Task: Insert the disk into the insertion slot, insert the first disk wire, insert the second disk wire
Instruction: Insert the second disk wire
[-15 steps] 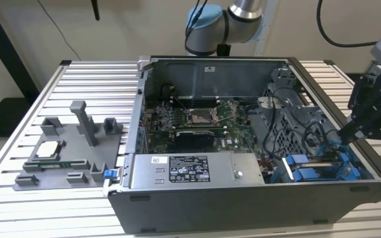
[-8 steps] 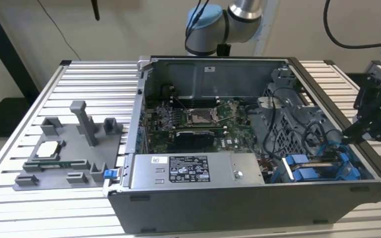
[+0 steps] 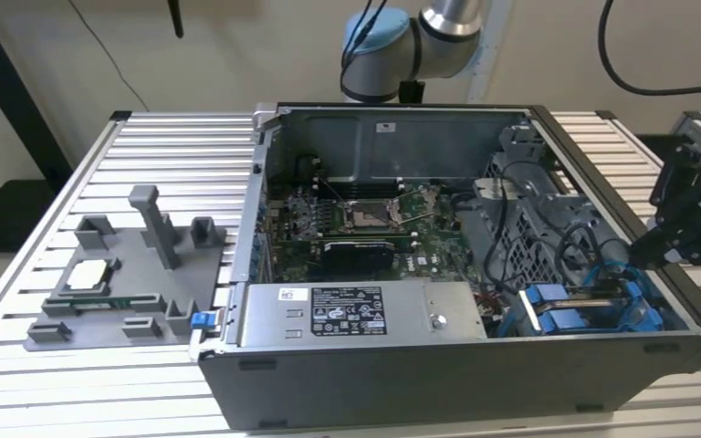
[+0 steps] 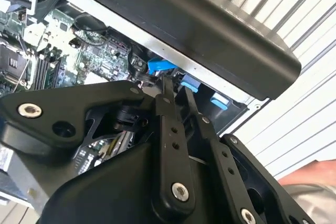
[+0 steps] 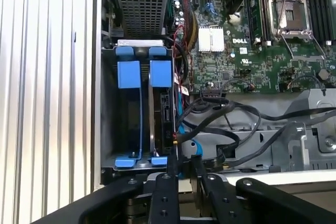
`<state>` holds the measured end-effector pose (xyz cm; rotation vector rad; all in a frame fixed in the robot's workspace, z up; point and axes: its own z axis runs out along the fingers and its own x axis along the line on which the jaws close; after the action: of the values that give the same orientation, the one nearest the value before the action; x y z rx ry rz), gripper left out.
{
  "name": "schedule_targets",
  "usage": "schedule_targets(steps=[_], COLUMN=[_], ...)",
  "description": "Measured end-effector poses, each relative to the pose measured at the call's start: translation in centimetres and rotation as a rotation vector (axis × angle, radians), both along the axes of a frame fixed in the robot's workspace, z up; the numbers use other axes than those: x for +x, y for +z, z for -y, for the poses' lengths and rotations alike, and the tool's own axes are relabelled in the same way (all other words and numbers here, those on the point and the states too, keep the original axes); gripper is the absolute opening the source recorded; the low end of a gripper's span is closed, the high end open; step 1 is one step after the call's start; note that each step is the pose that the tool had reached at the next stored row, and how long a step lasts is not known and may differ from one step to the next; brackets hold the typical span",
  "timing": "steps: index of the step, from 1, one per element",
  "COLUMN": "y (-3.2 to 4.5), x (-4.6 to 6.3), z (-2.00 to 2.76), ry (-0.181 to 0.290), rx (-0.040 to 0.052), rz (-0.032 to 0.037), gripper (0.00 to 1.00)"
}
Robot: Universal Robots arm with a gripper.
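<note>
The disk (image 5: 164, 109) stands on edge in the insertion slot (image 5: 107, 108), one of two blue carrier tabs (image 5: 161, 72) at its end. In the exterior view the slot (image 3: 582, 306) is the blue-clipped bay in the open case's near corner, on that view's right. My gripper (image 3: 637, 254) hangs over the case's rim right beside it. In the first wrist view the gripper (image 5: 185, 157) is at the bay's end, where a thin blue wire (image 5: 180, 124) and black wires (image 5: 231, 116) run past. The gripper (image 4: 169, 85) sits just inside the case wall in the second wrist view.
A silver labelled power-supply box (image 3: 350, 313) lies along the case front, and the motherboard with its open socket (image 3: 369, 217) sits behind it. A grey fixture (image 3: 131, 274) stands on the slatted table (image 3: 83, 383) at the exterior view's left. The black case wall (image 4: 184, 30) is close to the gripper.
</note>
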<state>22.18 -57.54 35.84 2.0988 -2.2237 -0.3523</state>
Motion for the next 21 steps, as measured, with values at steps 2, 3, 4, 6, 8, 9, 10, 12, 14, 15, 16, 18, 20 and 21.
schedule_targets(steps=[2, 3, 4, 6, 8, 9, 10, 12, 14, 15, 16, 18, 20, 21], y=[-0.07, -0.09, -0.08, -0.09, -0.1, -0.1, -0.09, -0.09, -0.09, -0.07, 0.02, 0.32, 0.68, 0.82], x=[0.0, 0.0, 0.0, 0.0, 0.0, 0.0, 0.0, 0.0, 0.0, 0.0, -0.04, -0.26, -0.66, -0.92], z=[0.0, 0.0, 0.0, -0.01, -0.01, 0.0, 0.0, 0.0, 0.0, 0.0, 0.01, 0.0, 0.0, 0.0], ry=[0.0, 0.0, 0.0, 0.0, 0.0, 0.0, 0.0, 0.0, 0.0, 0.0, 0.0, 0.0, 0.0, -0.001], rx=[0.0045, 0.0097, 0.0126, 0.0141, 0.0145, 0.0146, 0.0146, 0.0148, 0.0149, 0.015, 0.0149, 0.0152, 0.0166, 0.0175], rz=[-0.0024, -0.0029, -0.003, -0.0029, -0.003, -0.003, -0.0029, -0.003, -0.003, -0.0029, -0.0029, -0.0029, -0.0029, -0.003], gripper=[1.0, 1.0, 1.0, 0.0, 0.0, 0.0, 0.0, 0.0, 0.0, 0.0, 0.0, 0.0, 0.0, 0.0])
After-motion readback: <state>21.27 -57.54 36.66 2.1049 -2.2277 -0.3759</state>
